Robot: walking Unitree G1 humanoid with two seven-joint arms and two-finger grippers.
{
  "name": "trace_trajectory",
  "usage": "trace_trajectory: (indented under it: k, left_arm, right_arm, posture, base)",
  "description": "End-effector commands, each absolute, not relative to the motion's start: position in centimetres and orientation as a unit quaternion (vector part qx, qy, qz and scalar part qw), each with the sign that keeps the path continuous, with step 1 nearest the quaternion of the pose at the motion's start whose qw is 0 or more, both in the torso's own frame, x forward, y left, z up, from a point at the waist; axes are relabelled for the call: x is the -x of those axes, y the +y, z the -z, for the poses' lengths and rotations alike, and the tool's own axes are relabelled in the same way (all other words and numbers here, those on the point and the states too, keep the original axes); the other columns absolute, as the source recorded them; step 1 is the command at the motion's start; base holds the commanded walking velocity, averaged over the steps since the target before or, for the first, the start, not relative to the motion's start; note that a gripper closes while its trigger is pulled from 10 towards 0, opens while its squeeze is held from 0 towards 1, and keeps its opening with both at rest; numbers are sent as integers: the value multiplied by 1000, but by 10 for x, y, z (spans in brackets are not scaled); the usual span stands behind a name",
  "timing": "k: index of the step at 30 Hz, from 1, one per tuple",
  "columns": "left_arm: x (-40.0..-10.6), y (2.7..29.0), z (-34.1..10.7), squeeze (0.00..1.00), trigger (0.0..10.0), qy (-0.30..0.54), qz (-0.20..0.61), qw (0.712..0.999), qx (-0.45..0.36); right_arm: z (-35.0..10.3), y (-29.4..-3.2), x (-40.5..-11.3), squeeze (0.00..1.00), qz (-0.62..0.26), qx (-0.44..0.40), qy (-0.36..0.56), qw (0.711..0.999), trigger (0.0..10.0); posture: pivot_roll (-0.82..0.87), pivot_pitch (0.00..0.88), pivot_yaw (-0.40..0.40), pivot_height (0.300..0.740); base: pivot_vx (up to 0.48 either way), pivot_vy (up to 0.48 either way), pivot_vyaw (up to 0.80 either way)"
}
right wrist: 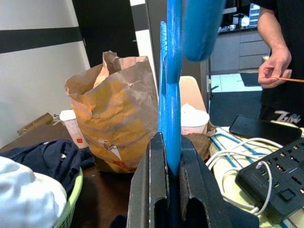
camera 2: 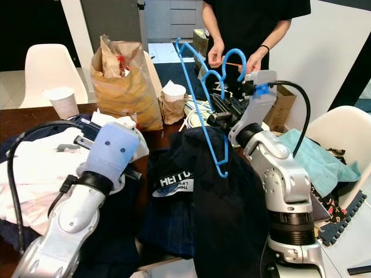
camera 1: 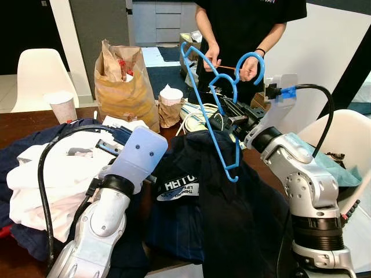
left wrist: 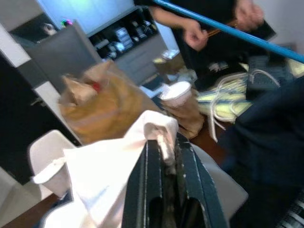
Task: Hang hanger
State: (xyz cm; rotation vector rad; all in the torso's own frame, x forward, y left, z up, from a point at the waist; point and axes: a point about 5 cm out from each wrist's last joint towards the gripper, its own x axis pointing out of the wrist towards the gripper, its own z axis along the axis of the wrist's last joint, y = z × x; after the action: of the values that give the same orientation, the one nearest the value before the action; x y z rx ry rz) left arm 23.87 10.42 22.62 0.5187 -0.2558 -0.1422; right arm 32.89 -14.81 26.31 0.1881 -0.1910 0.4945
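My right gripper point(camera 1: 227, 117) is shut on a blue hanger point(camera 1: 206, 110), clamped between the fingers point(right wrist: 190, 180) and held upright over a dark garment point(camera 1: 232, 191) on the table. The hanger's hook point(camera 1: 250, 58) is well short of a thin stick point(camera 1: 226, 67) that a person point(camera 1: 249, 23) holds in both hands across the table. The hook does not rest on the stick. My left gripper point(left wrist: 161, 145) is shut on a fold of white cloth point(left wrist: 109, 171), part of the white pile point(camera 1: 52, 168) at the left.
A brown paper bag point(camera 1: 124, 87), a paper cup point(camera 1: 62, 106) and a smaller bag with a cup point(camera 1: 170, 107) stand on the brown table point(camera 1: 23, 124). A power strip point(right wrist: 275, 180) with cables lies behind the garment. White chairs point(camera 1: 37, 72) point(camera 1: 348, 133) flank the table.
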Motion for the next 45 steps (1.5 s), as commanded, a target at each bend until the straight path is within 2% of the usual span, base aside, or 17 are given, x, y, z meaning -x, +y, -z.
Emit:
trace_trajectory:
  k: [1, 3, 6, 11, 12, 15, 19, 22, 23, 24, 25, 32, 37, 39, 41, 43, 45]
  left_arm:
    - [-235, 92, -218, 0, 0, -107, 113, 956, -249]
    - [-233, 85, -212, 0, 353, -85, 137, 956, -245]
    - [-232, 80, -205, 0, 2314, -54, 161, 957, -234]
    - [-232, 80, -205, 0, 2706, -49, 162, 959, -227]
    - [-233, 82, -206, 0, 1725, -45, 160, 961, -219]
    - [-233, 82, -206, 0, 1725, -45, 160, 961, -219]
    - [-225, 68, -210, 0, 3725, -38, 227, 964, -132]
    - [-220, 60, -212, 0, 3725, -40, 258, 960, -102]
    - [-216, 53, -213, 651, 4667, -40, 285, 955, -67]
    - [-215, 48, -213, 1000, 7137, -38, 294, 954, -51]
    - [-215, 47, -212, 1000, 10000, -33, 297, 954, -40]
    - [-218, 50, -214, 1000, 10000, -32, 292, 956, -9]
    - [-238, 86, -231, 1000, 10000, -64, 200, 978, -18]
    - [-238, 86, -231, 1000, 10000, -64, 200, 978, -18]
    - [-247, 104, -241, 1000, 10000, -85, 142, 986, -27]
    - [-263, 150, -257, 1000, 10000, -112, -12, 993, -23]
    - [-263, 150, -257, 1000, 10000, -112, -12, 993, -23]
  right_arm:
    - [-264, -150, -330, 0, -241, -89, -99, 961, 10000]
    - [-264, -150, -330, 0, -241, -88, -99, 961, 10000]
    - [-264, -150, -330, 0, -242, -86, -97, 962, 10000]
    - [-264, -150, -330, 0, -243, -85, -96, 962, 10000]
    - [-263, -149, -330, 0, -244, -84, -95, 962, 10000]
    - [-263, -149, -330, 0, -244, -84, -95, 962, 10000]
    - [-260, -146, -330, 0, -249, -81, -88, 961, 10000]
    - [-259, -146, -330, 0, -250, -81, -86, 961, 10000]
    - [-259, -145, -330, 0, -250, -80, -86, 961, 10000]
    - [-259, -145, -330, 0, -251, -80, -85, 961, 10000]
    - [-259, -145, -330, 0, -252, -79, -85, 961, 10000]
    - [-259, -145, -331, 0, -252, -78, -85, 961, 10000]
    - [-259, -144, -331, 0, -251, -76, -84, 961, 10000]
    - [-259, -144, -331, 0, -251, -76, -84, 961, 10000]
    - [-259, -144, -331, 0, -252, -75, -84, 961, 10000]
    - [-259, -143, -331, 0, -255, -75, -84, 960, 10000]
    - [-259, -143, -331, 0, -255, -75, -84, 960, 10000]
  posture:
    - [24, 0, -41, 740]
    - [20, 0, -40, 740]
    - [19, 0, -43, 740]
    - [20, 0, -43, 740]
    - [21, 0, -43, 740]
    - [21, 0, -43, 740]
    - [28, 0, -47, 740]
    - [28, 0, -47, 740]
    - [29, 0, -47, 740]
    - [25, 0, -47, 740]
    - [21, 0, -47, 740]
    - [20, 0, -49, 740]
    - [21, 0, -49, 740]
    - [21, 0, -49, 740]
    - [20, 0, -50, 740]
    - [21, 0, -51, 740]
    - [21, 0, -51, 740]
  base:
    - [0, 0, 0]
    - [0, 0, 0]
    - [0, 0, 0]
    - [0, 0, 0]
    - [0, 0, 0]
    - [0, 0, 0]
    - [0, 0, 0]
    - [0, 0, 0]
    - [0, 0, 0]
    - [0, 0, 0]
    - [0, 0, 0]
    - [0, 0, 0]
    - [0, 0, 0]
    - [0, 0, 0]
    - [0, 0, 0]
    - [0, 0, 0]
    - [0, 0, 0]
